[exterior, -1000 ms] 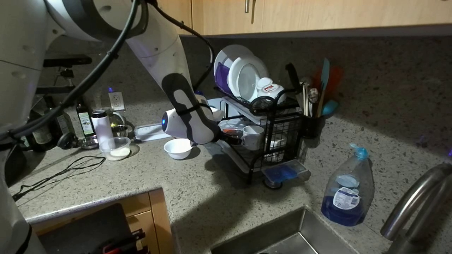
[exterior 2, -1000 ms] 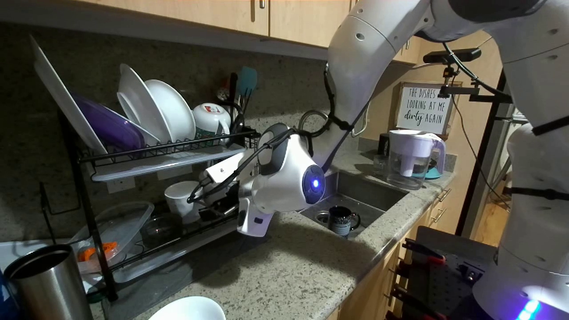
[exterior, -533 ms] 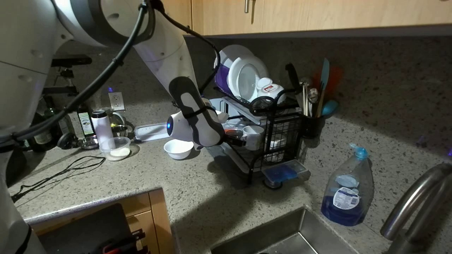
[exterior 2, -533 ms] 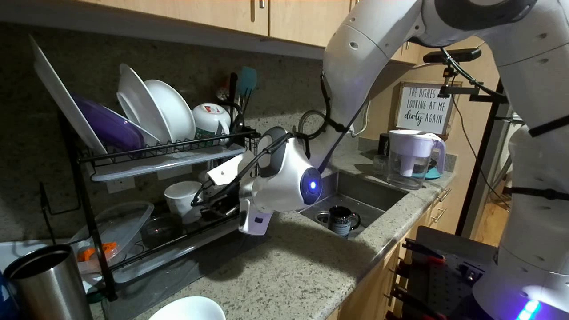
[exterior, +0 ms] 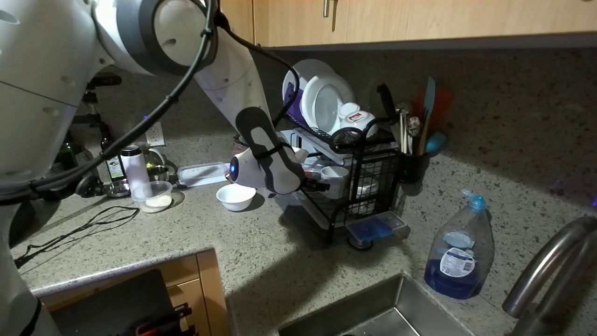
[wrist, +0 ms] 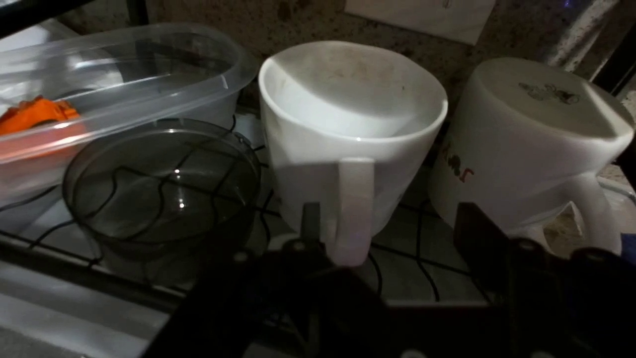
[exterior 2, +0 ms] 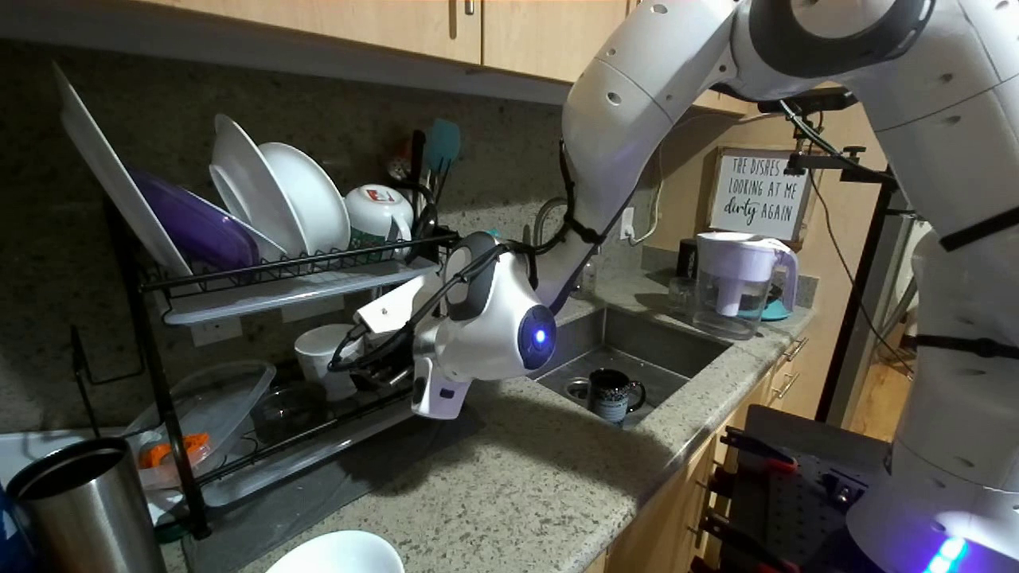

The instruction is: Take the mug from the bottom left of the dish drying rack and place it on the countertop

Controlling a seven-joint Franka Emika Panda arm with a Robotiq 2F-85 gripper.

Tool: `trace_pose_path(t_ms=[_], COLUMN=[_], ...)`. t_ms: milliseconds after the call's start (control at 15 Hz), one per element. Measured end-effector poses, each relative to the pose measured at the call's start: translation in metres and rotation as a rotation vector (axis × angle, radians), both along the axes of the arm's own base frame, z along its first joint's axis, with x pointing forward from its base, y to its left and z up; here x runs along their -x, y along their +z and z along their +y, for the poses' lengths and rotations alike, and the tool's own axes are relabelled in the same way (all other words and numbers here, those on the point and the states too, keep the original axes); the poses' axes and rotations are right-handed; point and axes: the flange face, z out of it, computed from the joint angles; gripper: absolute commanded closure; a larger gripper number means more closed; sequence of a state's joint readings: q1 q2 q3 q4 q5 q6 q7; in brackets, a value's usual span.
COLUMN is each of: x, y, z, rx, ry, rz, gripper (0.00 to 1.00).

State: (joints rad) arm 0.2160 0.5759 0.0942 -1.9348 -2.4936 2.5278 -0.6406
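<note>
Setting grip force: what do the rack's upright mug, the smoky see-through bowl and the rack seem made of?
Mug: probably glazed ceramic; smooth, white, thick rounded rim.
Rack: likely black-coated metal; thin bent wire.
Smoky bowl: glass or hard plastic, can't tell which; glossy highlights, rack shows through.

White rounded arm casing [exterior 2: 614, 147], dark grey joint bands [exterior: 135, 37], small round recesses [exterior 2: 614, 99], thick black cable [exterior: 150, 120] with ties [exterior: 171, 98], black straps [exterior 2: 983, 228] round the casing, dark wrist cap [exterior 2: 536, 348] lit blue at centre, blue light [exterior 2: 949, 551] on base [exterior 2: 899, 501], black fingers [wrist: 479, 243], pale round screw heads [wrist: 526, 244] beside them
</note>
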Motion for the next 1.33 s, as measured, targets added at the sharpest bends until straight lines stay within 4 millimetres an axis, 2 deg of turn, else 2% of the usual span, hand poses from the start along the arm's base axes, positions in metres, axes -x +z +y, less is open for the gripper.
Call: trace_pose_path(t_ms=[333, 400, 533, 1333], x=[-0.0067, -0.0071, -0.0079, -0.0070], y=[-0.0094, -0.0103, -0.0098, -0.0084], z=[0.0032, 0.0036, 0.0044, 0.0073], rx=[-0.004, -0.004, -0.008, -0.022], ry=[0.000, 0.000, -0.001, -0.016], rz=[0.002, 0.002, 0.001, 0.004], gripper=[0.97, 1.00, 0.95, 0.95])
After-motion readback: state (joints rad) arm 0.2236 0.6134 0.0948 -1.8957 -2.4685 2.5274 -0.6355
